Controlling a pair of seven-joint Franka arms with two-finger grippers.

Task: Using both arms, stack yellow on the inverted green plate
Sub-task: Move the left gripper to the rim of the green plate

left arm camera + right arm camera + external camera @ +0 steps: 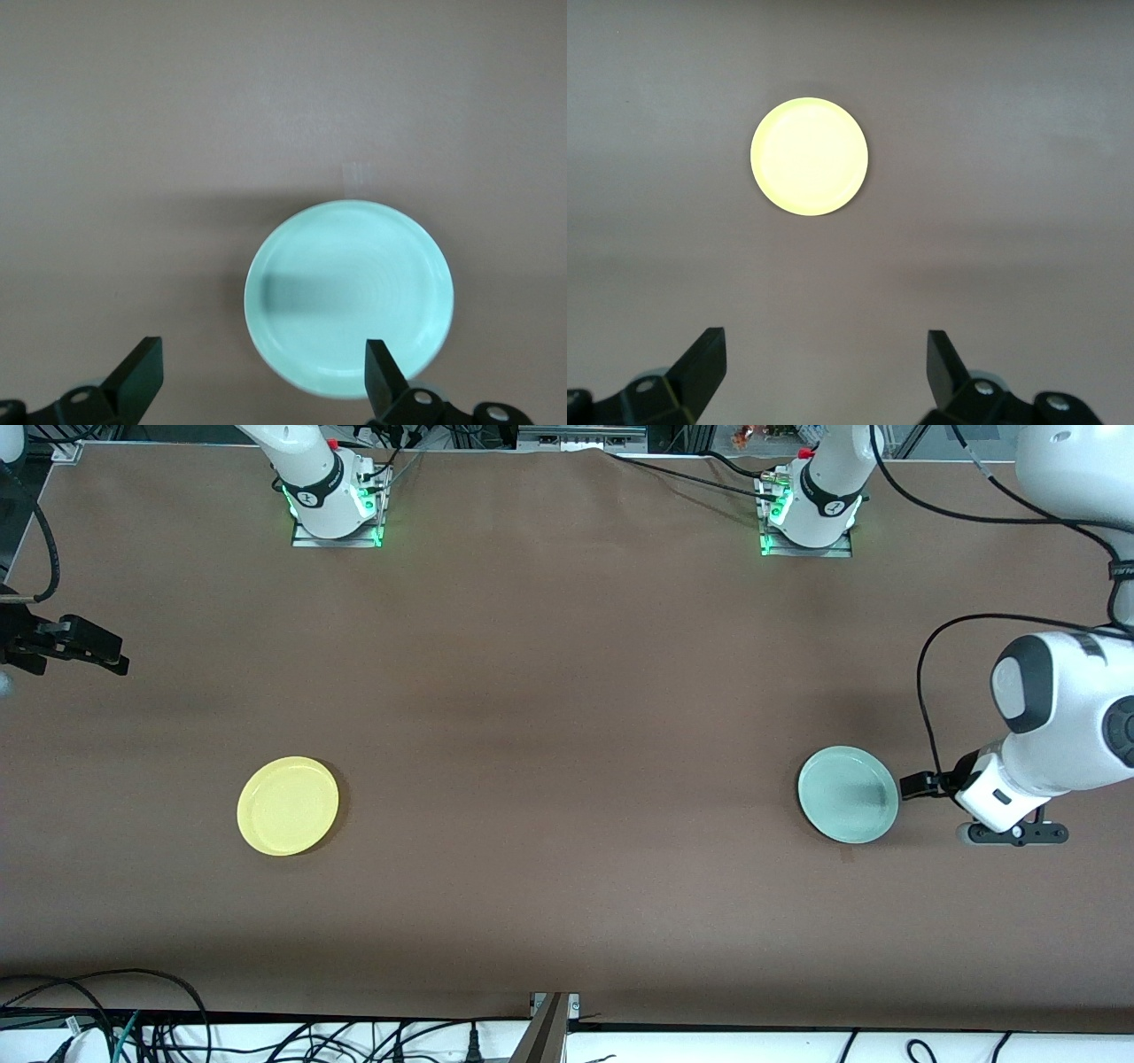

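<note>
The yellow plate (288,806) lies flat on the brown table toward the right arm's end; it also shows in the right wrist view (809,156). The pale green plate (848,794) lies toward the left arm's end, its hollow side seemingly up. My left gripper (907,786) is well above the table beside the green plate's rim, on the side toward the left arm's end of the table. It is open and holds nothing. From the left wrist, the green plate (348,297) lies just ahead of the left gripper (263,376). My right gripper (111,657) is open and empty, well apart from the yellow plate; its fingers (704,359) frame bare table.
Both arm bases (335,509) (808,518) stand at the table's edge farthest from the front camera. A black cable (926,691) loops off the left arm above the table. Loose cables (177,1027) lie below the table's near edge. Wide bare table (567,779) separates the plates.
</note>
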